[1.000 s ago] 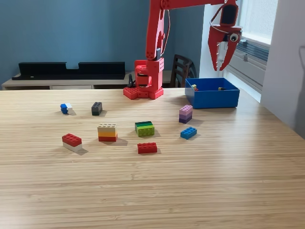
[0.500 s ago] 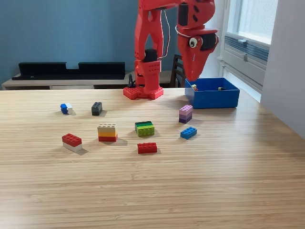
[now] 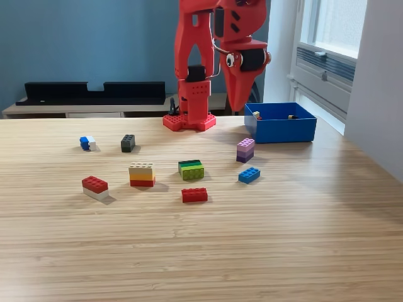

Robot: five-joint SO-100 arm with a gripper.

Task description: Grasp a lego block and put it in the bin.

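Bin (image 3: pixel 281 129) sits right of the raised end effector (image 3: pixel 235 107) (jaws together, empty) in the exterior view.

A black shelf unit (image 3: pixel 94 92) stands behind the wooden table (image 3: pixel 252 251), near a window (image 3: pixel 327 25)

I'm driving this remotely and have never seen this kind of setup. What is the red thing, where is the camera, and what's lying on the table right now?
The red thing is a small robot arm bolted at the far edge of a wooden table. The one camera stands off the arm, looking across the table at it. Its gripper points down, raised above the table, and appears shut with nothing in it. On the exterior view's right sits the blue bin with a few small pieces inside. Loose lego blocks are scattered in front: a purple stack, a blue block, a green stack, a red block and others further left.
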